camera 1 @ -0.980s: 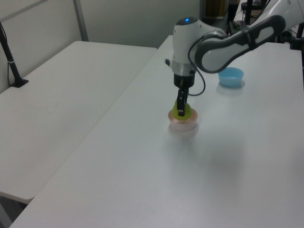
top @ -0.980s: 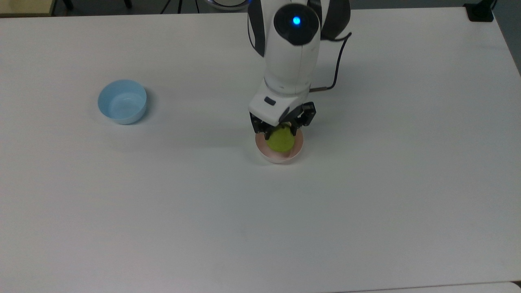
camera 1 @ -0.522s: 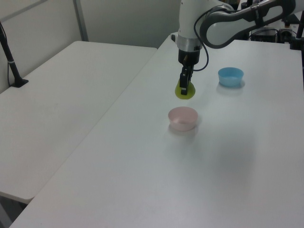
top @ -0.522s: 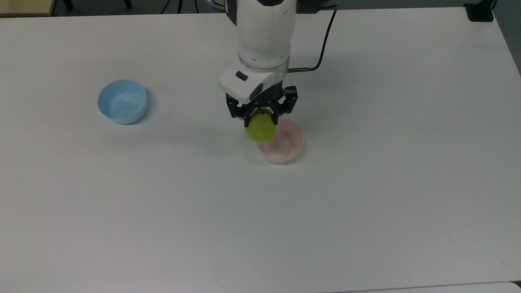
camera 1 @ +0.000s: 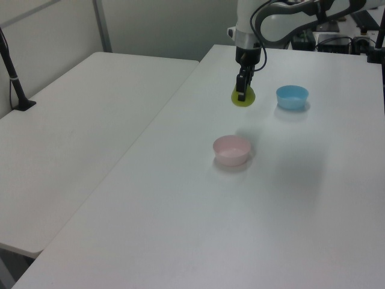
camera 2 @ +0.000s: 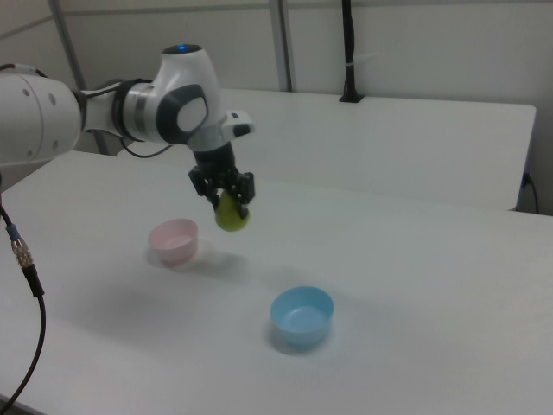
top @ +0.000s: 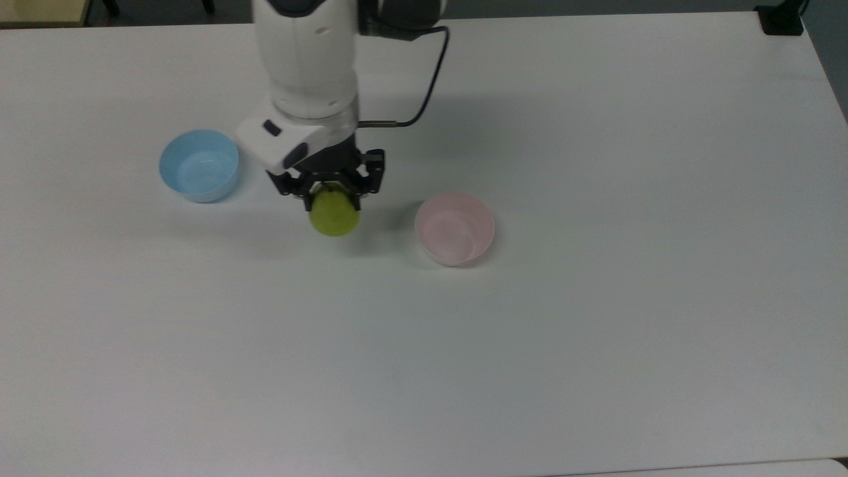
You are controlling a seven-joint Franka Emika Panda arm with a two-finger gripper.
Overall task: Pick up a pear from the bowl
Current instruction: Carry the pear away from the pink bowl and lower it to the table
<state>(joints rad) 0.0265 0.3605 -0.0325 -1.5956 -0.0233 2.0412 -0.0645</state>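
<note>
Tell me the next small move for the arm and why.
Probably just hold the grasp steady. The end effector is shut on the pear, which hangs in the air, clear of the pink bowl and between it and the blue bowl, so the pick looks done.

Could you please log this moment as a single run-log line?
gripper: shut on yellow-green pear | pear: lifted above white table, between bowls | pale pink plastic bowl: empty | light blue bowl: empty
</note>
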